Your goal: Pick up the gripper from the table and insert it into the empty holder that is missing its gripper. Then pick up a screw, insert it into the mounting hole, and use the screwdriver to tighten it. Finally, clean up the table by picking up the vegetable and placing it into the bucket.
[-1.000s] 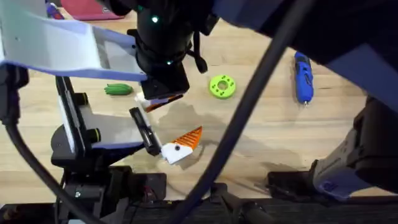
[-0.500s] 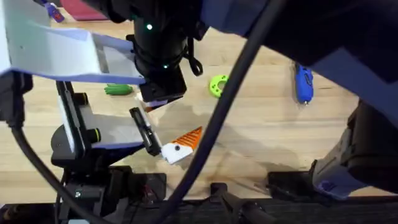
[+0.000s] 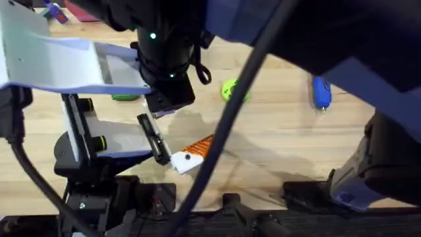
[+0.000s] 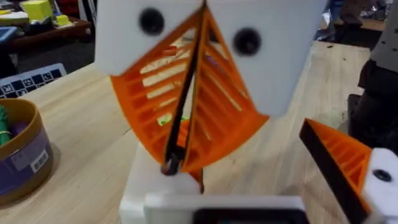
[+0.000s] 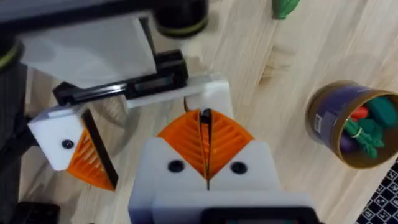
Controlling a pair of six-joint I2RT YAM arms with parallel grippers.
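My right gripper (image 5: 205, 115) is shut, its orange ribbed pads pressed together and their tips on the plain white holder (image 5: 214, 90). The left wrist view shows that same right gripper (image 4: 169, 167) pointing down onto the holder (image 4: 152, 183). I cannot tell whether anything is pinched there. The loose gripper and the screws are hidden. My left gripper (image 4: 249, 158) stands open low over the table; the holder is one finger and an orange wedge (image 4: 339, 165) tips the other. The vegetable (image 3: 123, 97) lies left of the right wrist. The screwdriver (image 3: 320, 91) lies far right. The bucket (image 5: 348, 127) holds toy vegetables.
A lime green disc (image 3: 230, 89) lies mid-table, half behind a black cable (image 3: 223, 131) that crosses the overhead view. The right arm hangs large and dark across the top. Both arm bases crowd the near edge. Bare wood lies between the disc and the screwdriver.
The right wrist has drifted slightly toward the near edge. It now covers the orange tips seen below it and part of the vegetable. The cable now crosses the lime disc. The left arm is still.
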